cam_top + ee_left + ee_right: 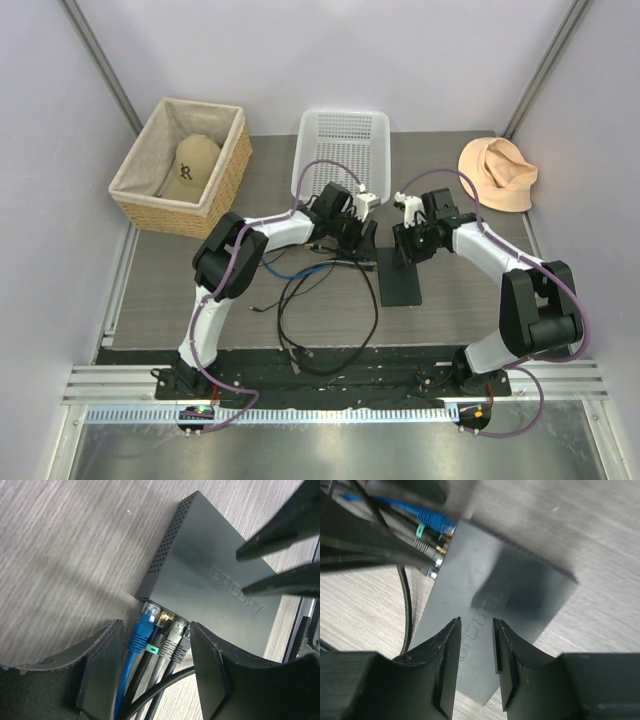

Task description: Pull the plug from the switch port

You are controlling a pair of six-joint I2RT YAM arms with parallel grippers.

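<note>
The left gripper (156, 646), jaws apart, is straddling the plugs (159, 630) at the port edge of the switch (210, 580) (clamp one, pull straight out) while the right gripper (476, 630), narrowly open and empty, is hovering above it.

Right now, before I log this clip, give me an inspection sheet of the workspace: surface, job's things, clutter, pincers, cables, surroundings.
Surface: grey wood-grain table.
Job's things: flat black switch; a row of plugs seated in its narrow edge, with the blue plug at one end.
Clutter: wicker basket holding a tan cap; white plastic basket; peach hat.
Pincers: left pincer open, fingers on either side of the plug row, closed on none; right pincer narrowly parted above the switch's top, holding nothing; contact unclear.
Cables: blue, grey and black cords leave the plugs; black loops lie by the left arm.
Surroundings: pale walls; metal frame rails around the table.
</note>
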